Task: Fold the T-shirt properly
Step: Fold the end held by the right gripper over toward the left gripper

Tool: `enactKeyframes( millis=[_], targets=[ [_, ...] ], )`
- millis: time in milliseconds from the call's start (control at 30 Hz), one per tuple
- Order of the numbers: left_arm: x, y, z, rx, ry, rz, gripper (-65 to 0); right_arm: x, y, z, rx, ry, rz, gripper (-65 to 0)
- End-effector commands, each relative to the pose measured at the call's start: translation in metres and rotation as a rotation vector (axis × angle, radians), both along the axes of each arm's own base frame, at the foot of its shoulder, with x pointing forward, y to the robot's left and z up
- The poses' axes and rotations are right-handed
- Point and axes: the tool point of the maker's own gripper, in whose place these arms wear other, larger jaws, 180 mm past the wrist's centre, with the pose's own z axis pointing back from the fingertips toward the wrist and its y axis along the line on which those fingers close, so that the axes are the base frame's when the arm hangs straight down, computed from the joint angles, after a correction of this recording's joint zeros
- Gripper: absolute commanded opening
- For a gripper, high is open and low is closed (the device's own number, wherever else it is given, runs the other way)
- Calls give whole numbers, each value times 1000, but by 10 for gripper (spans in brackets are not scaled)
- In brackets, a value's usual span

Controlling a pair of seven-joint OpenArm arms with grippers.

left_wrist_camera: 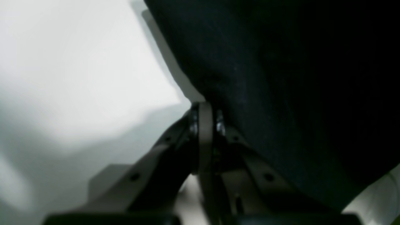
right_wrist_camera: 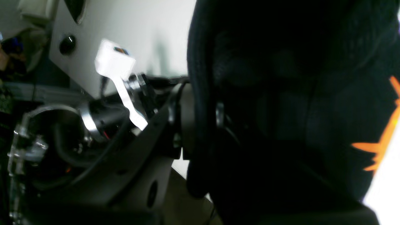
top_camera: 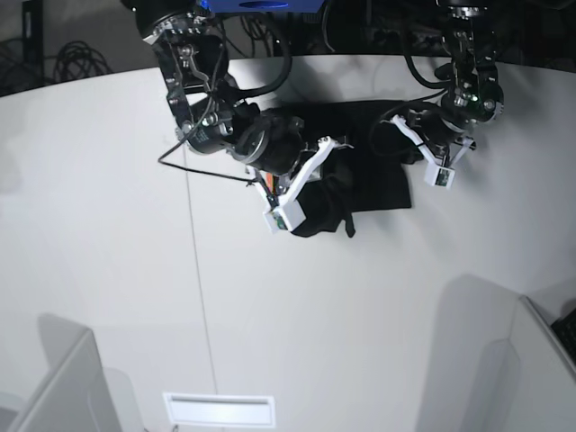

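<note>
Base view: white table (top_camera: 297, 315) — T-shirt (top_camera: 364, 166) pinched by left hand (top_camera: 423, 144), right hand (top_camera: 310, 184).

Base view: evenly lit from above, sharp; table (top_camera: 297, 306) bright white, soft grey shadows at lower left and lower right; background beyond the far edge dark.
Left wrist view: soft focus throughout; table overexposed at upper left, broad grey shadow across lower left; T-shirt (left_wrist_camera: 281, 78) near featureless black.
Right wrist view: dim, blurred; T-shirt (right_wrist_camera: 281, 109) underexposed, folds barely readable; blown-out white patch at lower right edge; glints on metal parts at left.
</note>
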Motion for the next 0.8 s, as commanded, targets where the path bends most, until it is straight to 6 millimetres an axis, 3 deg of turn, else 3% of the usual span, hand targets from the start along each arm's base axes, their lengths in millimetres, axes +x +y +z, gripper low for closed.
enactKeyframes(
  millis=[0, 200, 500, 767],
  targets=[
    [3, -1, 5, 1, -16, -11, -650, 7, 4, 15, 39, -41, -6, -650],
    [8, -2, 6, -4, -23, -8, -650, 16, -7, 13, 0, -65, -8, -650],
    [24, -43, 6, -64, -36, -73, -650, 36, -35, 12, -30, -82, -77, -650],
    [29, -44, 12, -59, -49, -79, -650, 36, -34, 12, -29, -82, -74, -650]
  ],
)
